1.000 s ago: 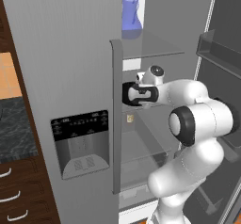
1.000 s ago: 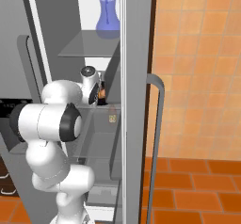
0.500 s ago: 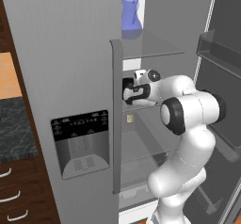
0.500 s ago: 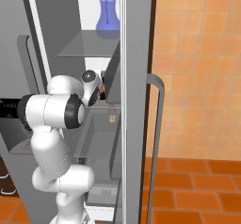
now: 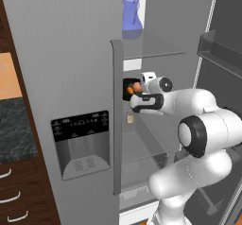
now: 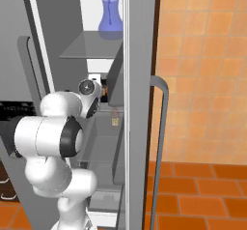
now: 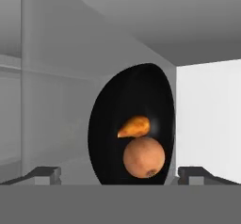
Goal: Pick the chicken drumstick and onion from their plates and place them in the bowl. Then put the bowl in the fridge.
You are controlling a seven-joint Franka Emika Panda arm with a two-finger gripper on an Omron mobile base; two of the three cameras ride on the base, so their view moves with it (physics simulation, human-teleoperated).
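- Looking along the tool point(image 7: 120, 173), I see its two tips spread wide, one on either side of the bowl point(image 7: 134, 100), with nothing clamped between them.
- I judge the bowl is already set down inside the fridge point(image 5: 71, 54); the onion point(image 7: 144, 158) and the chicken drumstick point(image 7: 134, 126) sit together in it, the drumstick just past the onion.
- From the left base camera the bowl's dark edge point(image 5: 127, 88) and a bit of orange show just right of the closed door's edge, at the tool's end point(image 5: 134, 89).
- I read the wide spread as a release, so the tips can clear the bowl's rim on the way out.
- Room is tight: a glass shelf point(image 5: 151, 49) carrying a blue vase point(image 5: 131, 12) hangs above, the closed door flanks the left, and the open door's bins point(image 5: 222, 54) stand to the right.
- I'd pull straight back toward me, keeping level so neither tip clips the rim.
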